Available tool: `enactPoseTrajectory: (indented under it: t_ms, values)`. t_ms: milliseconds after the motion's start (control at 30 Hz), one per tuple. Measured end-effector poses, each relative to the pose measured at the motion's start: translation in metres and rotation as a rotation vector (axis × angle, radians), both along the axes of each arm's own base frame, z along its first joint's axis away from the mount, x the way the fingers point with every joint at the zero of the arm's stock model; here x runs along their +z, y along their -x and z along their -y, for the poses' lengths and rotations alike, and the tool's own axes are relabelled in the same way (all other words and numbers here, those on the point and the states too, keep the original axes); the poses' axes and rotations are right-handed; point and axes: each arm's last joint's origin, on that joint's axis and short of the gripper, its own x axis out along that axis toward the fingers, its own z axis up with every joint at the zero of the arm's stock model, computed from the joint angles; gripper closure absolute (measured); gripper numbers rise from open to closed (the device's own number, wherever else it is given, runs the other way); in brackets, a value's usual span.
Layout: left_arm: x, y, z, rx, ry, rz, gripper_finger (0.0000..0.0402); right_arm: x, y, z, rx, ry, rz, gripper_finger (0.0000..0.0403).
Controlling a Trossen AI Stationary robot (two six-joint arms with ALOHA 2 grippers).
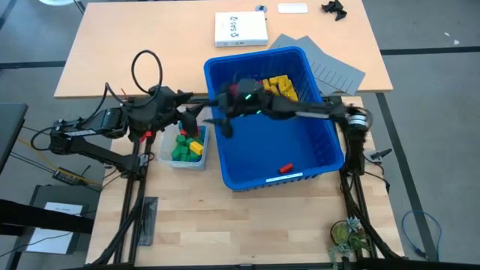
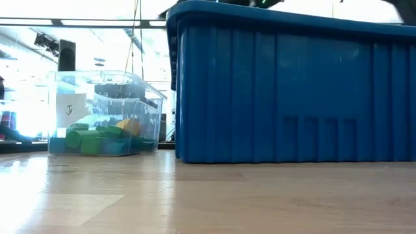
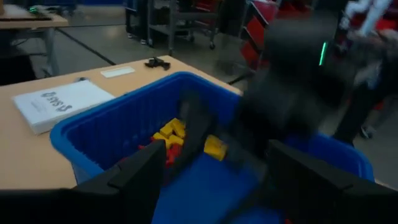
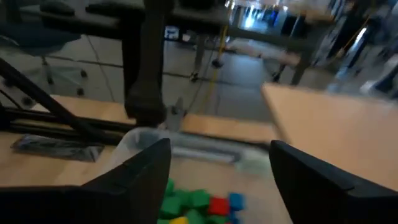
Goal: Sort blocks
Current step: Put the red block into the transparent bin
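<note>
Over the clear tub, left of the big blue bin, I've got both grippers close together. R arm reaches across the bin from the right side of the table; right gripper hangs above the tub w/ its two dark fingers spread wide apart and nothing between them. Through that gap I see the tub's contents below: green, red, blue and yellow blocks piled together. L arm comes in from the table's left edge; left gripper sits near the tub's far end, pointing toward the bin, fingers also wide apart, empty.

Where the blocks are, from the high view: a mixed pile, mostly green w/ some yellow and blue, in the tub; a yellow cluster w/ a bit of red in the bin's far corner; one lone red block on the bin floor near the front wall. L wrist view shows the same yellow and red pile inside the bin, partly hidden by the R arm's blurred dark body, so I can't count them.

Low view: tub stands just left of the bin, a small gap between, green pieces lying along its bottom.

Beyond the bin on the table: a white box and grey sheets, well apart from the work
</note>
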Motion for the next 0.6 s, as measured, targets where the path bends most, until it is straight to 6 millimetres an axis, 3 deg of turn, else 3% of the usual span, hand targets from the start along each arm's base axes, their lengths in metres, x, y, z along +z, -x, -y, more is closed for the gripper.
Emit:
enactPoseTrajectory:
  t_ms: [100, 333, 433, 600]
  values:
    - [-0.002, 0.0, 0.0, -0.014, -0.008, -0.026, 0.0115, 0.031, 0.037, 0.005, -0.016, 0.075, -0.055, 0.0125]
    - [-0.011, -0.005, 0.0, -0.005, -0.013, -0.118, 0.0115, 0.07, 0.127, 0.025, -0.169, 0.149, -0.266, 0.0136]
    - [-0.014, -0.008, 0.0, 0.009, -0.018, -0.137, 0.0115, 0.062, 0.152, 0.044, -0.265, 0.107, -0.389, 0.0142]
    - [-0.021, -0.019, 0.0, 0.021, -0.024, -0.17, 0.0115, 0.029, 0.175, 0.09, -0.42, 0.083, -0.552, 0.0153]
